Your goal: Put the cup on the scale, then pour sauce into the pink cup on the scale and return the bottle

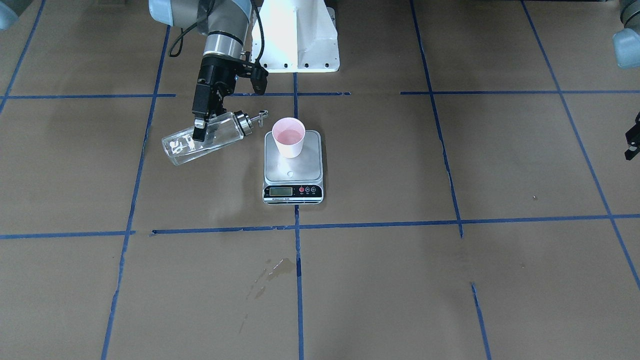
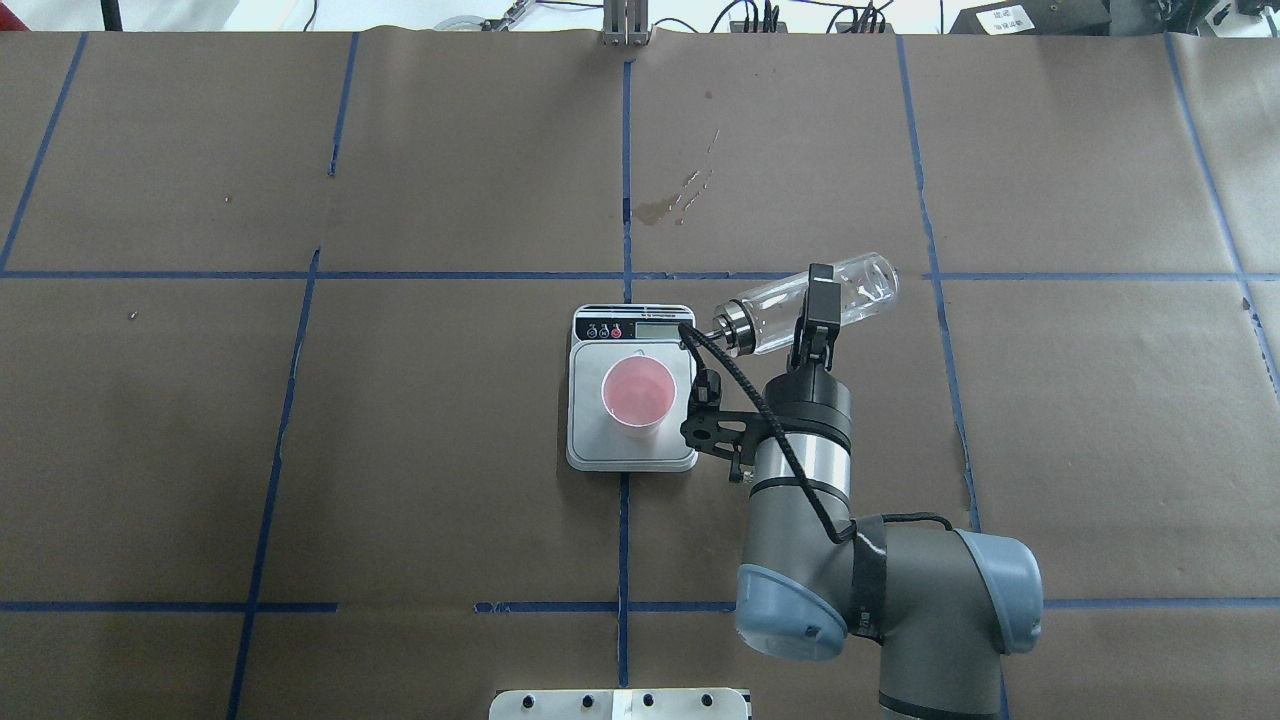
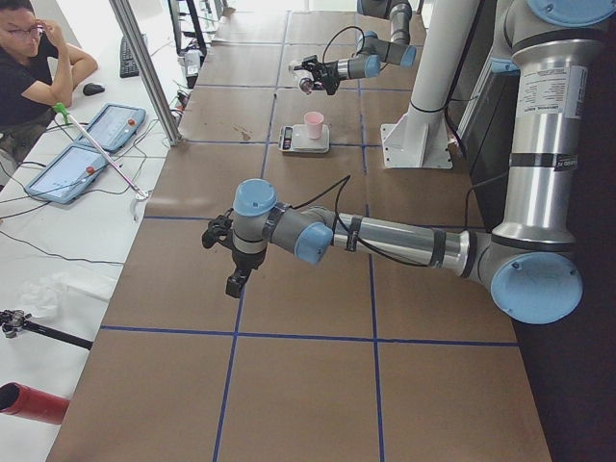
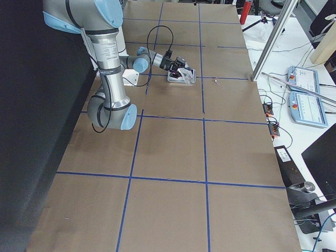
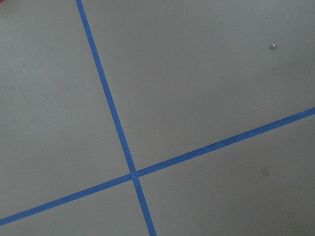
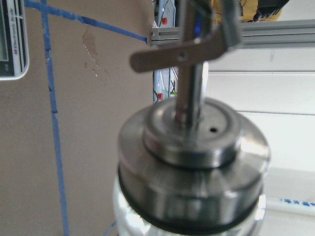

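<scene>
The right gripper (image 1: 200, 130) is clamped across the tipped bottle (image 1: 222, 131). Its long axis points the spout (image 1: 256, 119) to that gripper's left, just short of the cup (image 1: 288, 137) on the scale (image 1: 293, 172). The left gripper (image 3: 234, 286) is well apart, and I cannot tell its opening.

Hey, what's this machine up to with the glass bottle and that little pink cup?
The right end effector grips a clear glass bottle in the air, tipped nearly onto its side with its metal spout pointing toward the pink cup. The cup stands upright on a kitchen scale. The spout is beside the cup, not over it, and no stream of liquid shows. The left end effector hangs over the table, well away from the scale.
</scene>
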### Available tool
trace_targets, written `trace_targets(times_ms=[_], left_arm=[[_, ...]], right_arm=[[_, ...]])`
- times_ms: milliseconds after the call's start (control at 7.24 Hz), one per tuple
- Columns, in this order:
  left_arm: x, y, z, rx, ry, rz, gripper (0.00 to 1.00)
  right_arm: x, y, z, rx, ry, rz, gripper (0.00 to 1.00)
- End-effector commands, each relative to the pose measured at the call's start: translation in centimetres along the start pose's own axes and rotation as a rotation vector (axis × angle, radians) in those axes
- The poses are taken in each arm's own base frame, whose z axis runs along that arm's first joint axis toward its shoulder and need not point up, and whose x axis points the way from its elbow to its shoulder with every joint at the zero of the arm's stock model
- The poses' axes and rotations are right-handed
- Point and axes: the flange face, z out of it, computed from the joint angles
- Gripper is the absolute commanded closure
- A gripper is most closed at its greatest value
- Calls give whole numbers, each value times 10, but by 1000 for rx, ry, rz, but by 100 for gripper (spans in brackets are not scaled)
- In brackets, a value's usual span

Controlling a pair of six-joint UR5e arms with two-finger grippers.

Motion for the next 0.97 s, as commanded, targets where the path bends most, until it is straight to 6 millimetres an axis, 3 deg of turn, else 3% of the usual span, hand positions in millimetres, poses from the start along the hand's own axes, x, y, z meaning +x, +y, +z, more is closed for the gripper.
trace_targets(times_ms=[0,276,828], left_arm=[[-8,-11,2,2,-4,-11,0],[-11,-11,2,0,-6,-18,0],[-12,-18,3,1,-5,-19,0]], right_arm=[[1,-12,-7,-12,49,-86,100],[-11,-10,-4,-31,106,-194,100],[-5,-12,-5,-33,183,-412,100]])
